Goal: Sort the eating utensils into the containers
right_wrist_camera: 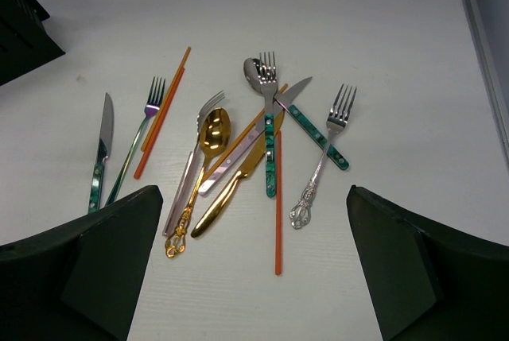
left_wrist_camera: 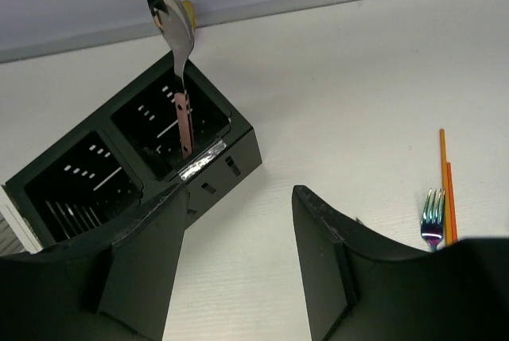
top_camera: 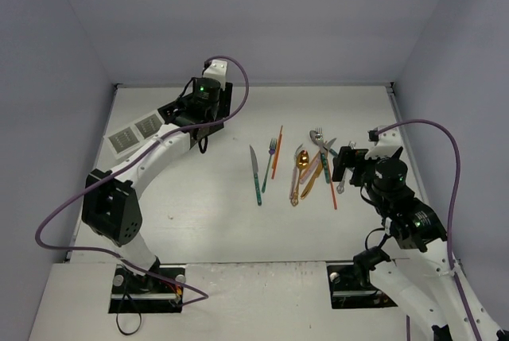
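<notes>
On the white worktop (top_camera: 207, 222) a black caddy (left_wrist_camera: 238, 154) holds a pink-handled spoon (left_wrist_camera: 176, 47) upright in one compartment. The other cutlery (right_wrist_camera: 270, 142) lies well apart from the caddy. The left fingers (left_wrist_camera: 151, 253) are about half open and the right fingers (right_wrist_camera: 111, 246) wide open, both empty.

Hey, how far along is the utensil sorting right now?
Barely started. One pink-handled spoon stands in the black caddy. Nothing is in hand: the left hand and right hand are both open and empty. Roughly a dozen other utensils lie unsorted on the table.
</notes>
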{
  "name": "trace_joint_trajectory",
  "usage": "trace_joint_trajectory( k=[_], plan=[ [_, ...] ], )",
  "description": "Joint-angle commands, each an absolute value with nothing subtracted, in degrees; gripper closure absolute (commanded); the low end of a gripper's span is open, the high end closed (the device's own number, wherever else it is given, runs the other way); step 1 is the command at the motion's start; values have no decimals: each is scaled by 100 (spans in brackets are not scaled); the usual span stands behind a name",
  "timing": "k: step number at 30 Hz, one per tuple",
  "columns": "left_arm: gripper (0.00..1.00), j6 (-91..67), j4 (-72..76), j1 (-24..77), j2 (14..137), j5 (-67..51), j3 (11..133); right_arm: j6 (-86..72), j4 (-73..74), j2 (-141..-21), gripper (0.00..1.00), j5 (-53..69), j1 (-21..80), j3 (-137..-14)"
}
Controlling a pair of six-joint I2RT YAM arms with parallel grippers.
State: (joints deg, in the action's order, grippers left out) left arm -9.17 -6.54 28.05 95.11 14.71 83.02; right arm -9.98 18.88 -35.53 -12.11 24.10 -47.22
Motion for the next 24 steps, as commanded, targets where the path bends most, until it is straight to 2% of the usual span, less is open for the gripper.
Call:
trace_joint_trajectory(
  k=[1, 24],
  plan=[
    [48, -1151, -983, 2813, 9096, 1652, 8771, -862, 1608, -3822, 0, -993, 2443, -5036],
    [47, -1931, -1924, 2373, 9588, 1434, 9447, -844, 1600, -4341, 0, -641, 2443, -5247]
  ],
)
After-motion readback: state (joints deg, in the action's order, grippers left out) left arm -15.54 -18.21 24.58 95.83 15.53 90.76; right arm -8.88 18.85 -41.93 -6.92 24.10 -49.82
